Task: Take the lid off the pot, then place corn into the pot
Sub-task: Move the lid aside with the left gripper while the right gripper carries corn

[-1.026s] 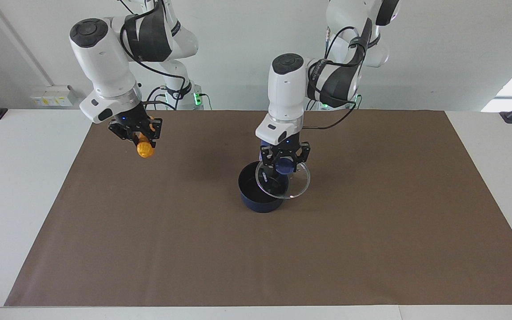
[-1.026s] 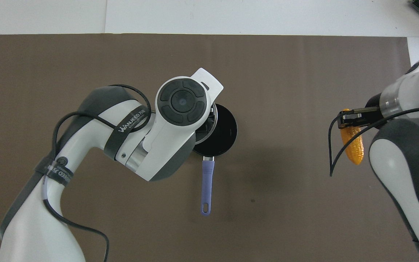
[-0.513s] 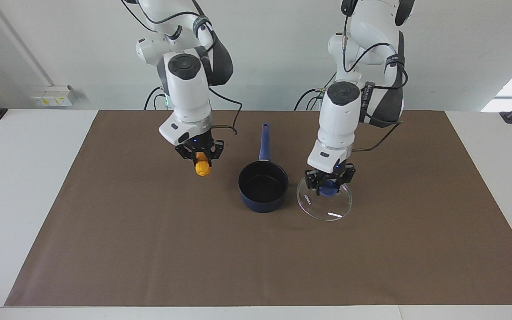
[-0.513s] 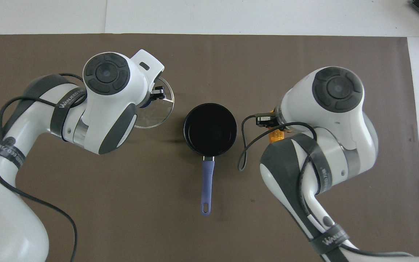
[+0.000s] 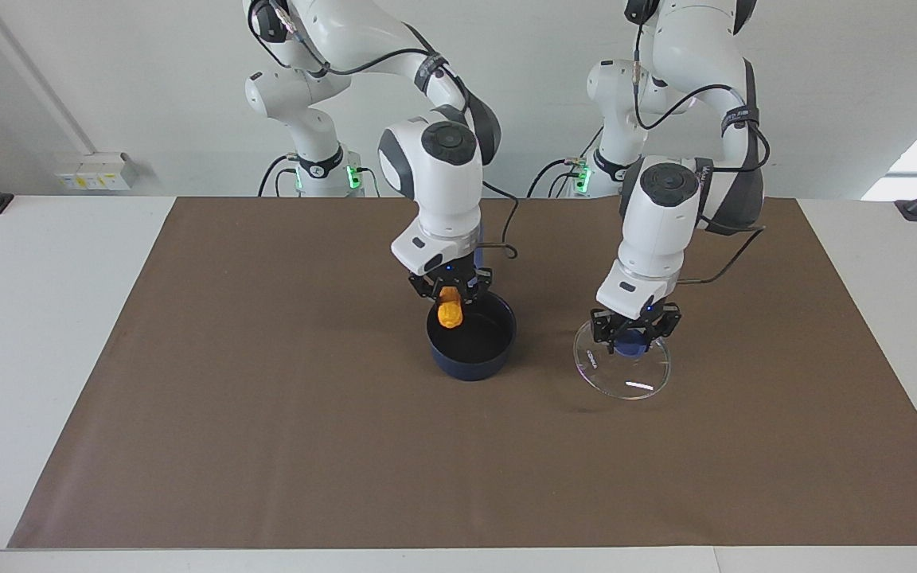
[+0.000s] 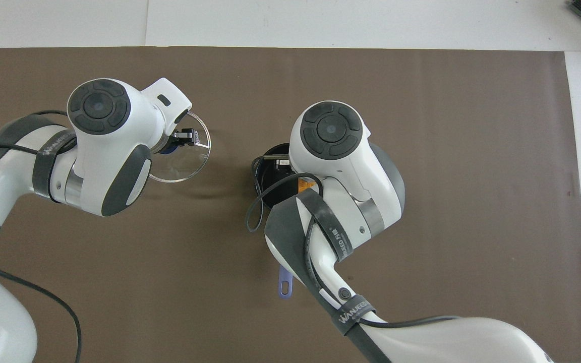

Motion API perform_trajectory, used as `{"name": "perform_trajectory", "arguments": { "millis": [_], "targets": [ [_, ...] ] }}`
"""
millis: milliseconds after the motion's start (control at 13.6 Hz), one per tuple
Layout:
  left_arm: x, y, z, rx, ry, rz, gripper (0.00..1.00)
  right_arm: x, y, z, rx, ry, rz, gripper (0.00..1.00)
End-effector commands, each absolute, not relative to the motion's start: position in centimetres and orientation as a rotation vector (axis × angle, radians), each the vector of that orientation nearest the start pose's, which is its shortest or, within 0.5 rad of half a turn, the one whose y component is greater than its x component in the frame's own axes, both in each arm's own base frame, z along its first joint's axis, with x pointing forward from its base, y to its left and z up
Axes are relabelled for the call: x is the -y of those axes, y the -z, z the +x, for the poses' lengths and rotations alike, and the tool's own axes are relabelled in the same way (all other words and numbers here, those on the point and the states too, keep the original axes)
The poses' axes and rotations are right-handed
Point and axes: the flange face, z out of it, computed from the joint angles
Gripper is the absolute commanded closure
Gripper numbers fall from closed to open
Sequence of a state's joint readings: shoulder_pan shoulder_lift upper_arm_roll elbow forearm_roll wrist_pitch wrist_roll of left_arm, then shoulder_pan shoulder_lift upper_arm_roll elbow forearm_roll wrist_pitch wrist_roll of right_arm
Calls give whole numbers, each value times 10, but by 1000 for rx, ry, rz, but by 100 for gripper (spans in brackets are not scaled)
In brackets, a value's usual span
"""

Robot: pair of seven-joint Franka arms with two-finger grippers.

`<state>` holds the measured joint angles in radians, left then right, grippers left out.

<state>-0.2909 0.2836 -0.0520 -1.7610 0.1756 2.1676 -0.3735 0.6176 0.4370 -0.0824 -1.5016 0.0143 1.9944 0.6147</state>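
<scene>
Right gripper (image 5: 450,296) over the open pot (image 5: 471,338), fingers clenched on the corn cob (image 5: 449,311), its lower end hanging just inside the rim. Left gripper (image 5: 635,330) toward the left arm's end of the counter (image 5: 267,446), fingers clenched on the blue knob of the glass lid (image 5: 622,368), which hangs tilted just above the brown mat, beside the pot. Best: centre over the black interior, lower until nearly touching bottom, then release; avoid clipping the rim.
</scene>
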Motion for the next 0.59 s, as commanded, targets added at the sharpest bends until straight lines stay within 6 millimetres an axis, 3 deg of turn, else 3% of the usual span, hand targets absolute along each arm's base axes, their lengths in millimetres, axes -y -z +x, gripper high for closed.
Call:
{"name": "perform_trajectory", "arguments": {
  "millis": [0, 220, 366, 513],
  "targets": [
    [180, -423, 612, -208, 269, -3030, 100, -380, -406, 607, -136, 144, -3084, 100],
    [177, -423, 612, -240, 253, -3031, 100, -385, -395, 605, -102, 159, -3077, 100],
    [160, -420, 615, -218, 235, -3027, 100, -382, -384, 600, -55, 129, -3095, 100],
    [157, -420, 615, -209, 237, -3027, 100, -380, -376, 596, 17, 102, -3103, 100]
  ]
}}
